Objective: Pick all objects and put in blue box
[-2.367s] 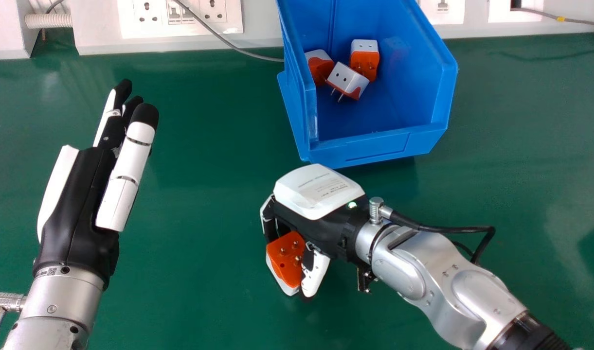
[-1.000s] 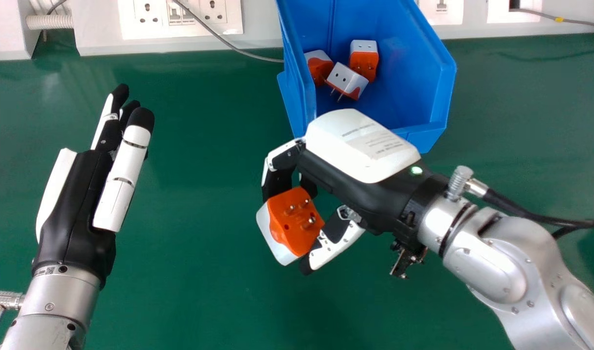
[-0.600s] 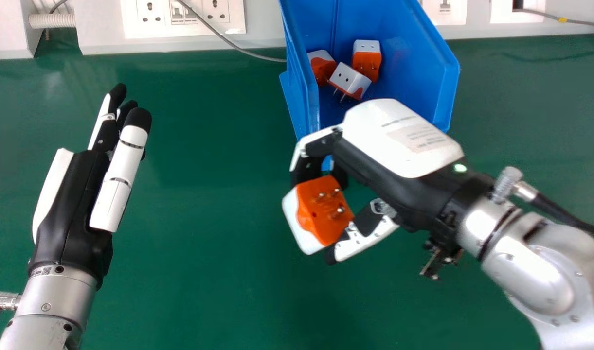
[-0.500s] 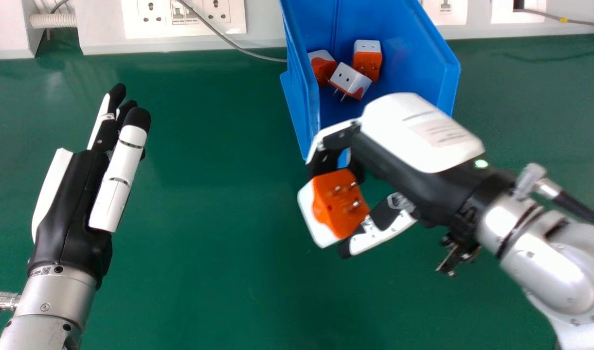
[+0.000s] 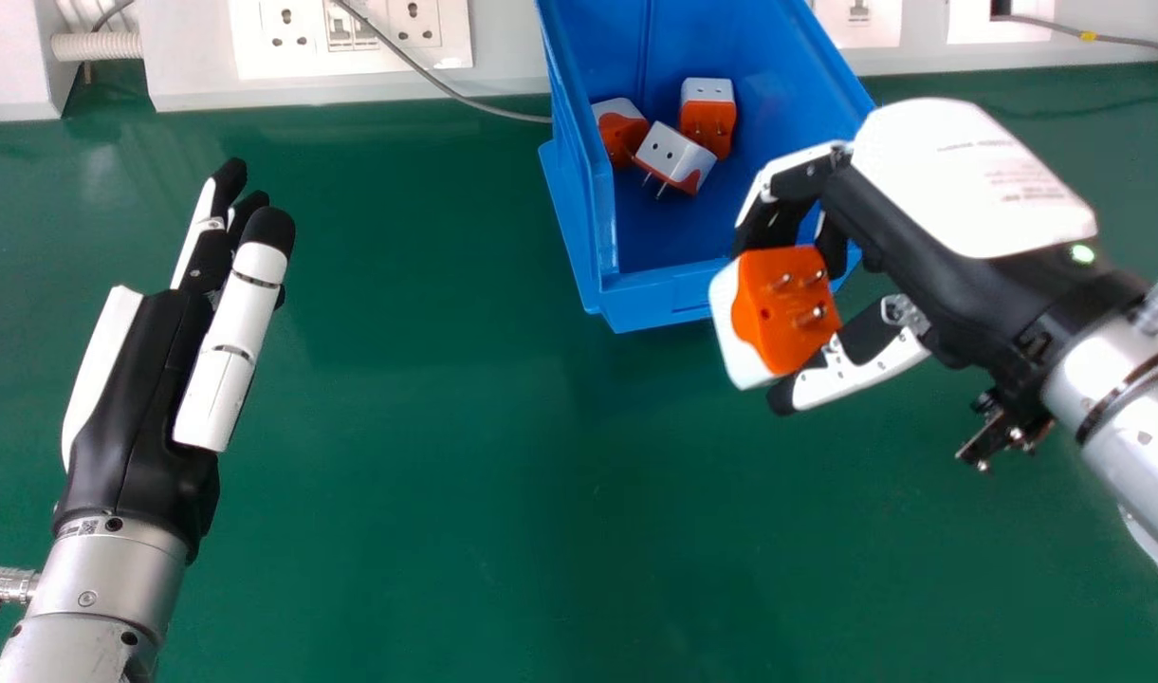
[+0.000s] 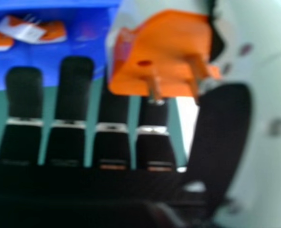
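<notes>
1. Three-pin plug adapter (image 5: 789,305), pinched between thumb and curled fingers of right hand (image 5: 967,190)
2. Held at near rim of blue box (image 5: 650,299), toward its right corner
3. Probably best carried forward and left, then released inside

A smooth green tabletop (image 5: 465,493) spreads out below me, and pale, soft patches of light lie on it at my far left. Along its far edge I see a white wall trunking (image 5: 190,62) carrying a socket panel (image 5: 256,62) with round-holed outlets and switches. A thin grey cable (image 5: 446,92) slants down across that panel to the tabletop. Farther left, a ribbed white hose (image 5: 100,46) meets a white housing (image 5: 9,66); to my right are more white wall plates (image 5: 873,33) and a second cable (image 5: 1133,43) with a yellow band (image 5: 1088,36).
</notes>
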Robot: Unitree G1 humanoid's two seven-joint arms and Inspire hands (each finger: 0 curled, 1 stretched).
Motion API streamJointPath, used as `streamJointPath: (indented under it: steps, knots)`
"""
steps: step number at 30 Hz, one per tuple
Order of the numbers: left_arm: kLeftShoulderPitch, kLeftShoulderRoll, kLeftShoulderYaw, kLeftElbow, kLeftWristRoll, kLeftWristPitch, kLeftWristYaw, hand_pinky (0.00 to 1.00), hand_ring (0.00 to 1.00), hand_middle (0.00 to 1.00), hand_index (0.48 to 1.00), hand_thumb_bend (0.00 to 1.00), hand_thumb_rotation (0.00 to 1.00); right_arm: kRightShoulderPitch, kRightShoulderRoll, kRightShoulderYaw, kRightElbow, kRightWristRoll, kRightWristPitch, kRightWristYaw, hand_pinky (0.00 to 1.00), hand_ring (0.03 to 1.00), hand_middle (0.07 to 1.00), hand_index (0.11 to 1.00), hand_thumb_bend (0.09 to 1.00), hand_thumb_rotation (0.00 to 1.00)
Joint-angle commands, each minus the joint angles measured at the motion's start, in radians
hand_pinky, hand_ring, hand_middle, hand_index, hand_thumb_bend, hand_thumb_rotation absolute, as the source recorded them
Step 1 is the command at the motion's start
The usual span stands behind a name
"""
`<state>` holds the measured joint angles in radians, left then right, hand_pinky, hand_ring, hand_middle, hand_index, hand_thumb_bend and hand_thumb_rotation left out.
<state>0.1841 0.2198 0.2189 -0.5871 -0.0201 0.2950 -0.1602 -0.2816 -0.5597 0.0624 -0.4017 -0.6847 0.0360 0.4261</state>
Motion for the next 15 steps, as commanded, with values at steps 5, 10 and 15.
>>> streamJointPath:
  steps: [5,10,15]
  knots:
    - [-0.009,0.009,0.005,-0.013,-0.007,-0.021,0.000,0.93,0.99,0.99,1.000,0.49,1.00,-0.152,0.002,0.010,0.138,-0.044,0.006,-0.080,0.33,0.425,0.520,0.513,0.493,0.00]
    - [-0.007,0.006,0.002,-0.015,-0.005,-0.022,0.002,0.93,0.99,0.99,1.000,0.49,1.00,-0.282,0.039,0.071,0.322,-0.078,0.015,-0.143,0.33,0.424,0.520,0.514,0.493,0.00]
    - [-0.003,0.004,0.001,-0.014,-0.003,-0.025,0.005,0.94,0.99,0.99,1.000,0.49,1.00,-0.386,0.063,0.122,0.480,-0.097,0.008,-0.204,0.33,0.424,0.524,0.509,0.493,0.00]
